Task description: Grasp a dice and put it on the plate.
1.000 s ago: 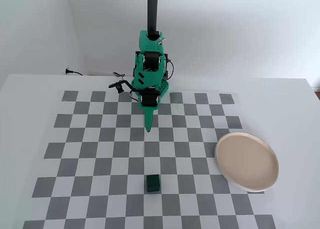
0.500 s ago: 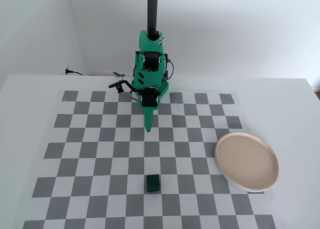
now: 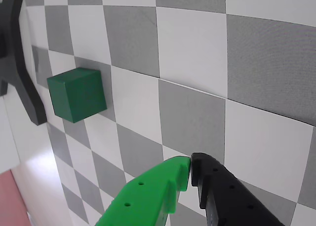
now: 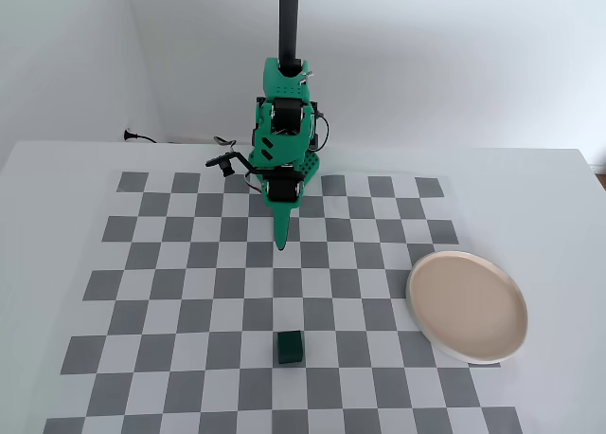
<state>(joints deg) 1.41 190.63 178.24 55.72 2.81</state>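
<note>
The dice (image 4: 290, 347) is a small dark green cube resting on the checkered mat near its front edge in the fixed view. It also shows in the wrist view (image 3: 77, 94) at the left, alone on the squares. The plate (image 4: 468, 304) is a round pale beige plate on the right side of the mat. My gripper (image 4: 281, 244) hangs above the mat's middle, well behind the dice and left of the plate. In the wrist view my gripper (image 3: 190, 163) has its green and black fingertips touching, with nothing between them.
The checkered mat (image 4: 189, 292) lies on a white table. The arm's base and a black post (image 4: 289, 17) stand at the table's back. A black stand leg (image 3: 17, 63) crosses the left edge of the wrist view.
</note>
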